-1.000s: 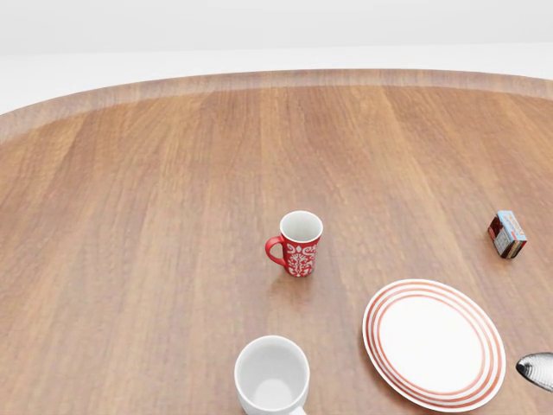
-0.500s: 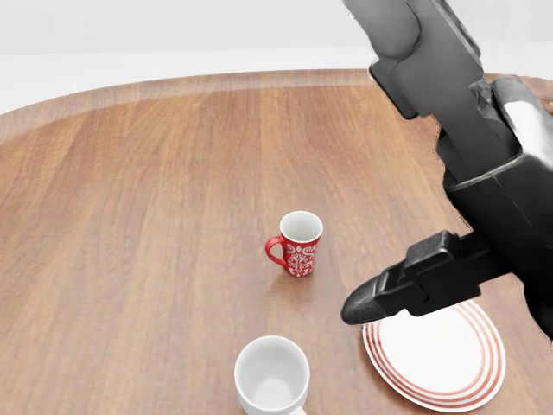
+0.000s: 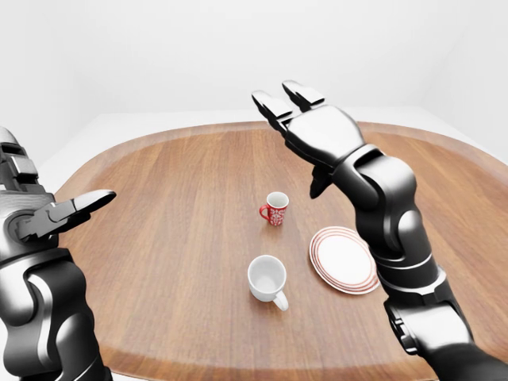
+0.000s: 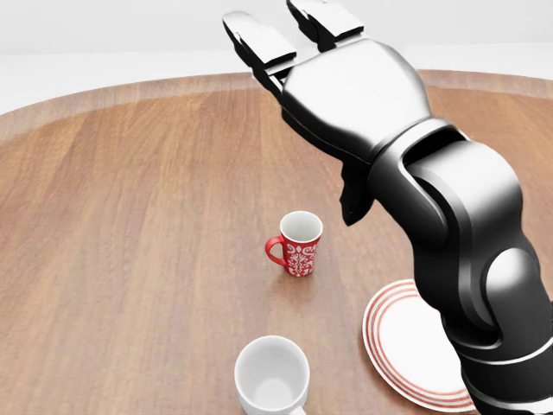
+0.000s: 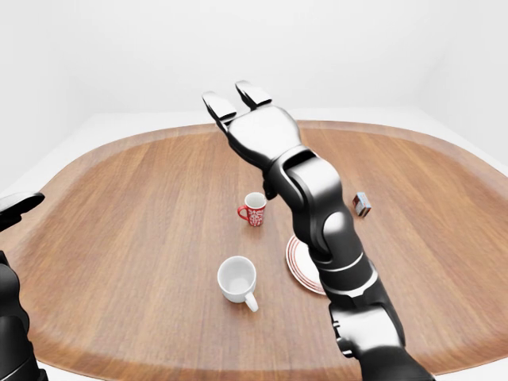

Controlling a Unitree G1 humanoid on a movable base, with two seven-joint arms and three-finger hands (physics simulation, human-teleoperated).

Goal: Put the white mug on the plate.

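Observation:
The white mug (image 3: 267, 279) stands upright on the wooden table, its handle toward the view's bottom right. The red-ringed white plate (image 3: 343, 259) lies just right of it, bare. My right hand (image 3: 295, 131) is raised high over the table, above and beyond both, fingers spread open and holding nothing. Its forearm crosses part of the plate (image 4: 399, 344) in the head view. My left hand (image 3: 79, 208) hovers open at the left edge of the left-eye view, off the table's side and far from the mug.
A red patterned mug (image 3: 275, 209) stands upright above the white mug in the view. A small box (image 5: 361, 204) lies to the right of the plate. The oval table's rim (image 3: 159, 140) curves round the whole scene.
My right arm rose from the lower right of the head view; the hand now stands higher and further left, fingers up, hiding the small box. Mugs and plate stayed put.

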